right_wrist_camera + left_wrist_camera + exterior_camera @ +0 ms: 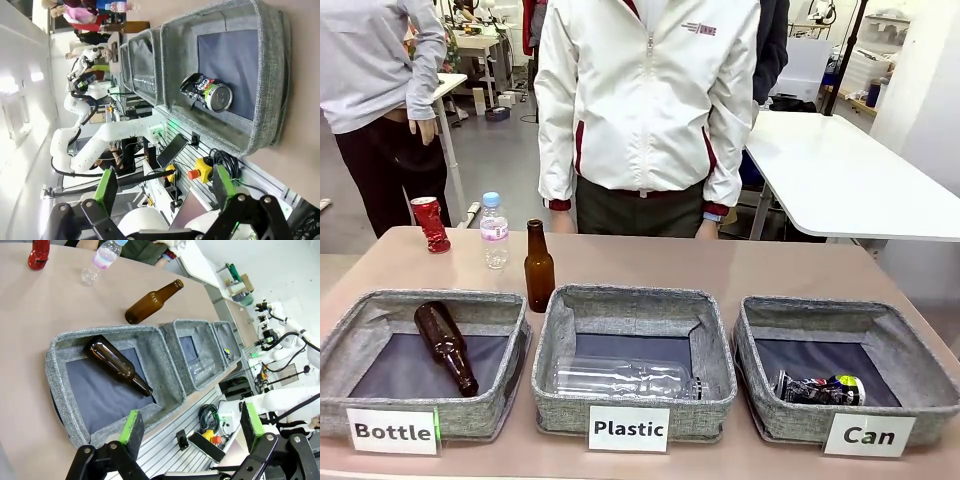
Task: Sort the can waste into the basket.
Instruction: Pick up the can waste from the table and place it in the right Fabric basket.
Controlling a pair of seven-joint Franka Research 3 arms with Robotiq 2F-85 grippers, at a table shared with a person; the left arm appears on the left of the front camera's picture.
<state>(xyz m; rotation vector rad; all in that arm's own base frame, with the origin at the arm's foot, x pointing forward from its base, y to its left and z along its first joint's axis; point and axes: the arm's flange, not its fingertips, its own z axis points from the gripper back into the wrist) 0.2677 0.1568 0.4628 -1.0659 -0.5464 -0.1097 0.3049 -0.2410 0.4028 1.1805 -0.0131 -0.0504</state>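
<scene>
Left gripper [191, 422]: released, empty; right gripper [165, 186]: released, empty; dark crushed metal can [817, 389]: lying inside grey fabric "Can" basket [840, 312]; red crushed metal can [429, 224]: upright at far left of table [720, 265], unsorted; step judged: second can pending; next move likely needs a long reach, firm clench, carry across.

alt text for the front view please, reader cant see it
A crushed dark can lies in the Can basket, rightmost of three grey baskets beside the Plastic basket and Bottle basket. Behind them a crushed red can, a small clear bottle and a brown bottle stand, before a person in a white jacket.
</scene>
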